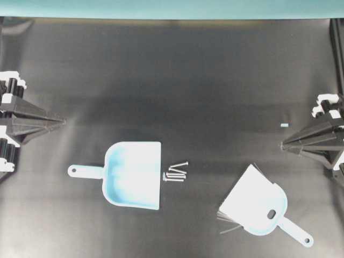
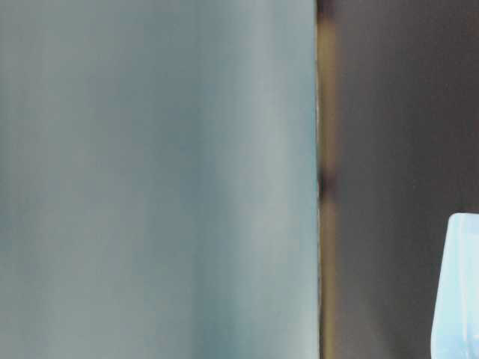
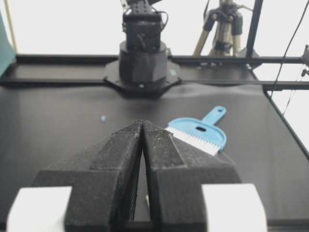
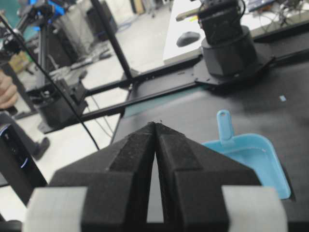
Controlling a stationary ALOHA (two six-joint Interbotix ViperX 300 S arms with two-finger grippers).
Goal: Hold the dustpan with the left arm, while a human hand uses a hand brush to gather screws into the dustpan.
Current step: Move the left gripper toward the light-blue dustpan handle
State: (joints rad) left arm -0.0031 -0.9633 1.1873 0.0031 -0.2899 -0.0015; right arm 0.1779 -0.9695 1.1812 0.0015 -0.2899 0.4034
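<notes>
From overhead I see my left gripper (image 1: 63,122) parked at its edge of the black table (image 1: 177,75), fingers pressed together to a point and holding nothing. The dustpan (image 1: 131,174) lies flat ahead of it and off to one side, well apart, its handle pointing back toward that arm's edge and its open mouth facing the middle. Just beyond the mouth sits a small cluster of screws (image 1: 176,173), near the lip but outside the tray. My right gripper (image 1: 283,145) is likewise closed on nothing at the opposite edge; the hand brush (image 1: 258,207) rests near it, bristles toward the centre, handle angled away.

The left wrist camera confirms the fingertips (image 3: 143,123) meet with no gap, and shows the brush (image 3: 198,135) past them, which the right wrist view lacks. The right wrist camera shows its own closed tips (image 4: 155,124) with the dustpan (image 4: 251,162) beyond; I cannot make out the screws there. The table-level view gives me only a blurred teal panel (image 2: 157,179) and a pale blue sliver at the frame edge.
</notes>
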